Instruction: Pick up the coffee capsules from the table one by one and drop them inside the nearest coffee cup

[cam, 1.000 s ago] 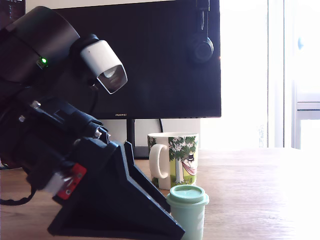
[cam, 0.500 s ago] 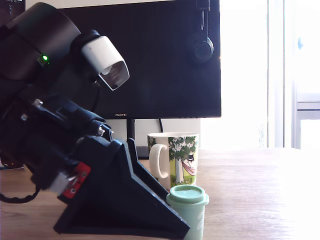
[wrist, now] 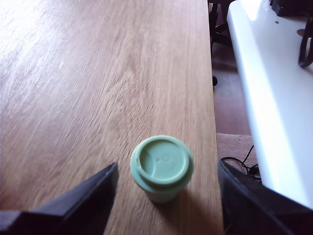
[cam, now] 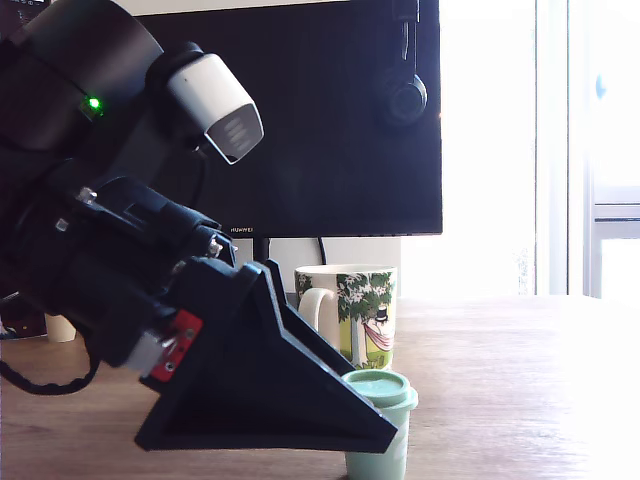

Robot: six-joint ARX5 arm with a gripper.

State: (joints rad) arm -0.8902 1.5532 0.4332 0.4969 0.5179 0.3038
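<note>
A mint-green coffee capsule (wrist: 162, 168) stands upright on the wooden table (wrist: 98, 73), close to the table's edge. My gripper (wrist: 166, 193) is open, with one black finger (wrist: 83, 200) on each side of the capsule and a gap between each finger and it. In the exterior view the near finger hides part of the capsule (cam: 383, 400), and the gripper (cam: 385, 435) is low over the table (cam: 520, 400). The coffee cup (cam: 360, 312), white with a green tree picture, stands just behind the capsule.
A dark monitor (cam: 330, 120) with headphones (cam: 403, 95) hung on it stands behind the cup. A small cream object (cam: 60, 327) shows behind the arm at the exterior view's left. In the wrist view the table's edge (wrist: 214, 122) drops to the floor beside a white surface (wrist: 264, 98).
The arm has moved toward the exterior view's right and tipped up slightly. The near finger now reaches past the green capsule and covers part of it. The capsule and cup have not moved.
</note>
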